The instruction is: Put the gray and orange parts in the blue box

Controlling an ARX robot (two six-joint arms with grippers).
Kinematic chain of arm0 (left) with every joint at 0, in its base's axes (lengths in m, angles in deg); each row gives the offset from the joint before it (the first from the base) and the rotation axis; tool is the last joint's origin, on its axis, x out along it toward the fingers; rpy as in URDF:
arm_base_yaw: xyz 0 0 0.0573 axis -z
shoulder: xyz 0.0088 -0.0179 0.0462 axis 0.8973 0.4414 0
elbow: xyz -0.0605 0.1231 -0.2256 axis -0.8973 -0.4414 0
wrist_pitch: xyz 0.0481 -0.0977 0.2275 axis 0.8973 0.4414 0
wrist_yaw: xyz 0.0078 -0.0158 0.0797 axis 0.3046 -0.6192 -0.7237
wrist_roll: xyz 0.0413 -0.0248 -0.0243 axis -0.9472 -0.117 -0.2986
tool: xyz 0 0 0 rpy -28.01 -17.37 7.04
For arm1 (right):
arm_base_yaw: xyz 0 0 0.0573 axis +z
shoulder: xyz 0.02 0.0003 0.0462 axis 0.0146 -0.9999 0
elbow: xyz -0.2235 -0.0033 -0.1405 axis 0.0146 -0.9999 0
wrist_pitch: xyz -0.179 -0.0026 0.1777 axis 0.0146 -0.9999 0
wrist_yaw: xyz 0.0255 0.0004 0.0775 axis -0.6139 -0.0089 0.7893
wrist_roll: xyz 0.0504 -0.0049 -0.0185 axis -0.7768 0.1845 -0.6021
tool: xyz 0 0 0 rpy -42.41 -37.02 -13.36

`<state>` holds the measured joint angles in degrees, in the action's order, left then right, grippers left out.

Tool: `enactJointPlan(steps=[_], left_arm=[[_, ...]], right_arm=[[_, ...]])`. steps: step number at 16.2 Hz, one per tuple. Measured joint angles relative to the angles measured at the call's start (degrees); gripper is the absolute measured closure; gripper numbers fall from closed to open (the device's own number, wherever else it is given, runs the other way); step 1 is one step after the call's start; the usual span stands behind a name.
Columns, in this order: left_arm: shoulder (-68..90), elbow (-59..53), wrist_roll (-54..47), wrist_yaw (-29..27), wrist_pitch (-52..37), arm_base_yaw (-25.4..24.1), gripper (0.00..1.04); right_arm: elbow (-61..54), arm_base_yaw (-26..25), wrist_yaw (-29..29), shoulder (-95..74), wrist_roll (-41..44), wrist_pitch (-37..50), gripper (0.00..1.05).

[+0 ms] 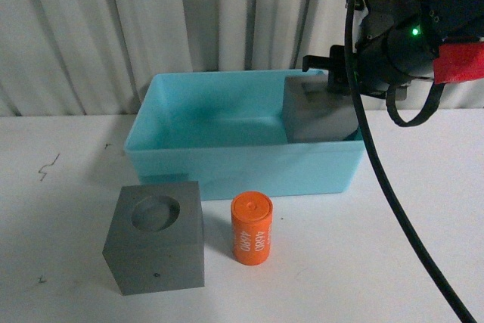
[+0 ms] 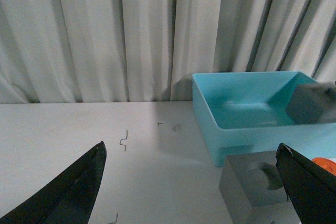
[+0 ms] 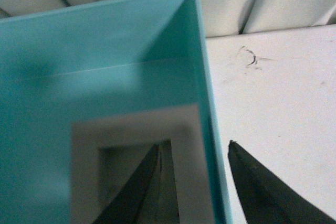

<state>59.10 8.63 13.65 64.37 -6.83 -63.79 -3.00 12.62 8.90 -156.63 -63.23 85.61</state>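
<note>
White pleated curtain (image 1: 189,13) behind scuffed white table (image 1: 60,187).

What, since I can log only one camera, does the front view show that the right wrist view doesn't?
Only front: the round-recess gray cube and orange cylinder standing on the table. Only right wrist: one finger of the right gripper inside a rectangular recess. Both: the blue box holding the second gray cube, which bears that recess.

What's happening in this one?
The right claw is at the right end of the blue box, one finger in the rectangular recess of a gray cube inside it; it looks open. The round-recess gray cube and the orange cylinder stand on the table before the box. The left claw hangs open, empty.
</note>
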Motion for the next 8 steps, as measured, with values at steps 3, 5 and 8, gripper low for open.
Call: enactJointPlan(steps=[3, 5, 8], left_arm=[[0.0, 0.0, 0.0, 0.0, 0.0, 0.0, 0.07], [0.0, 0.0, 0.0, 0.0, 0.0, 0.0, 0.07], [0.0, 0.0, 0.0, 0.0, 0.0, 0.0, 0.07]], right_arm=[[-7.1, -2.3, -3.1, 10.9, -2.1, 4.2, 0.19], [-15.8, -5.4, -2.2, 24.8, -5.2, 7.7, 0.05], [-34.1, -8.0, -3.4, 46.6, -6.9, 5.2, 0.06]])
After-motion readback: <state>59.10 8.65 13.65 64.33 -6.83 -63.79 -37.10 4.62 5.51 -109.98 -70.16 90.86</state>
